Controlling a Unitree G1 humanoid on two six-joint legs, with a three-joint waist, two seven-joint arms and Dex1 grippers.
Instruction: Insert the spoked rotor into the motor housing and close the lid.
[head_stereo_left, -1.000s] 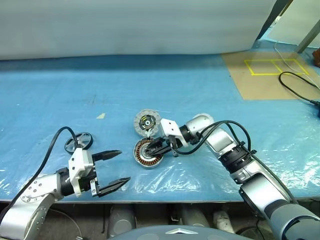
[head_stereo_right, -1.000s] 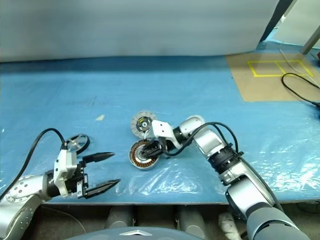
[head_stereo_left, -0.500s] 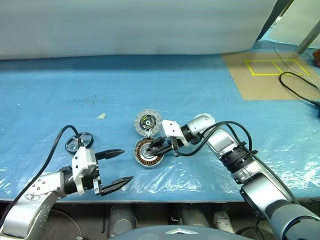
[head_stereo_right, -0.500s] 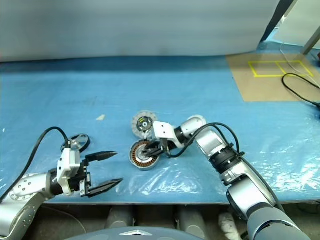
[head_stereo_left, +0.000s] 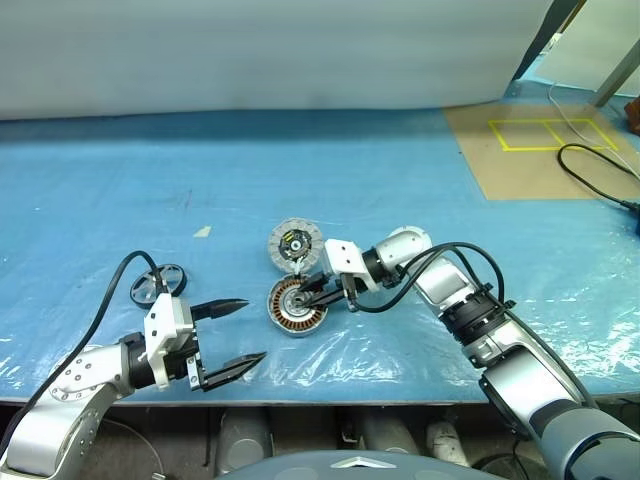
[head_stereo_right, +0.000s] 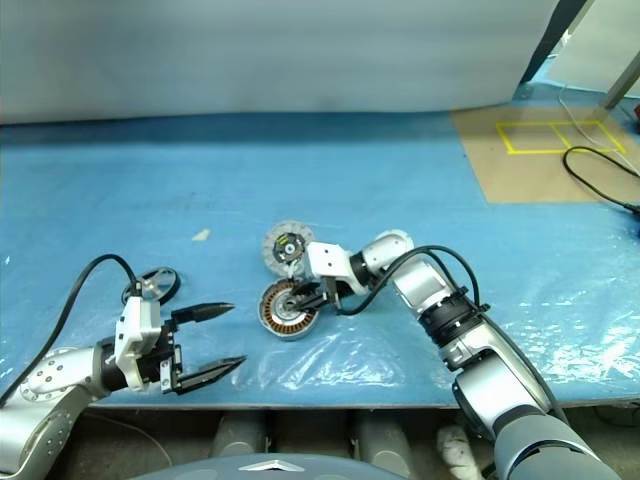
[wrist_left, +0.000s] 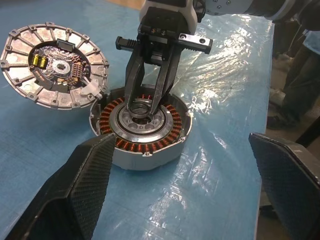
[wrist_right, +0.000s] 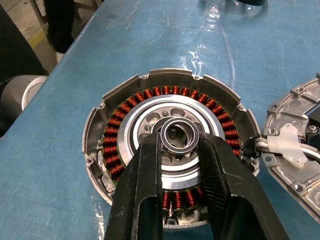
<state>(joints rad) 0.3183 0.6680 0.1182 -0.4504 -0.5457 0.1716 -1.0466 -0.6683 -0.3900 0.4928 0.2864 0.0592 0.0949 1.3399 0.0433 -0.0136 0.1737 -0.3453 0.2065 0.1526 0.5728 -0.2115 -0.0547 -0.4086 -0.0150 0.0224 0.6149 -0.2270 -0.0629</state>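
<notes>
The black-rimmed spoked rotor (head_stereo_left: 158, 285) is parked on the blue table sheet (head_stereo_left: 400, 180) just beyond the left gripper (head_stereo_left: 237, 332), whose fingers are spread wide and empty. The right gripper (wrist_right: 181, 145) is pinched on a small thin metal ring (wrist_right: 180, 136) over the centre of the round silver-grey motor housing (head_stereo_left: 297, 307) (ribbed lid (head_stereo_left: 294, 244) flipped open behind). So the rotor is reached far more easily by the left arm.

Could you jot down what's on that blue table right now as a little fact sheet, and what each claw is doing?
Surface: blue plastic sheet
Motor housing: open, copper windings showing, near the table's front edge
Lid: lying open, inner face up, joined to the housing's far rim
Small metal ring: pinched over the housing's centre
Right gripper: shut on the ring
Spoked rotor: on the table, left of the housing, untouched
Left gripper: open, empty, beside the rotor
</notes>
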